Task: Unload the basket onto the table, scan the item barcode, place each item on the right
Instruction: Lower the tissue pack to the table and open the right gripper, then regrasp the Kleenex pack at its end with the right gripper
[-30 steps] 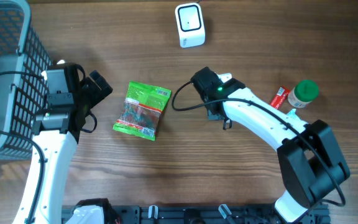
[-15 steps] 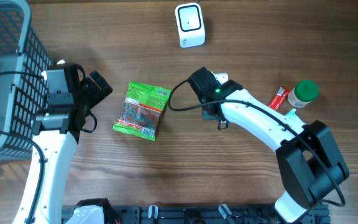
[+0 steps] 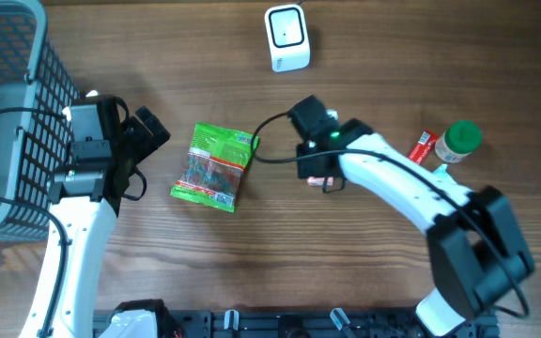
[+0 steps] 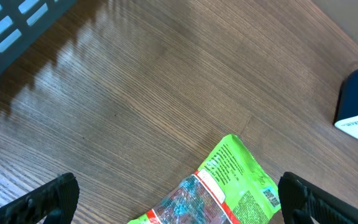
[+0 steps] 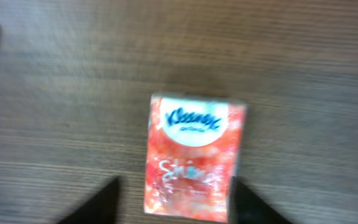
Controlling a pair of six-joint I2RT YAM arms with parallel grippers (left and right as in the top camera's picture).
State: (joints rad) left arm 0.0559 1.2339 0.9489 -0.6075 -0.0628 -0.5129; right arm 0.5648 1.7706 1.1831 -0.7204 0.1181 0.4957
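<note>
The tissue pack [image 5: 192, 158] lies flat on the table [image 3: 252, 272], near the middle and a bit to the right. It is red and orange, with a white patch and blue letters at one end. The right gripper [image 5: 176, 190] hangs right over it. Its two fingers [image 5: 98, 202] are spread, one on each side of the pack, and they do not pinch it. The right wrist view is blurry, so I cannot tell if the right-hand finger touches the pack's edge. From overhead the gripper hides most of the pack. The white scanner [image 3: 286, 38] stands by the far edge, about in the middle, well apart from the pack. A green bag [image 3: 214, 166] lies flat to the left of the pack, between the two grippers. The left gripper [image 4: 176, 186] is just left of the bag, its fingers spread wide and pinching nothing. A grey basket [image 3: 7, 94] fills the far left corner. Near the right edge stands a jar [image 3: 458, 141] with a green lid, and a small red packet [image 3: 424, 147] lies just beside it.
</note>
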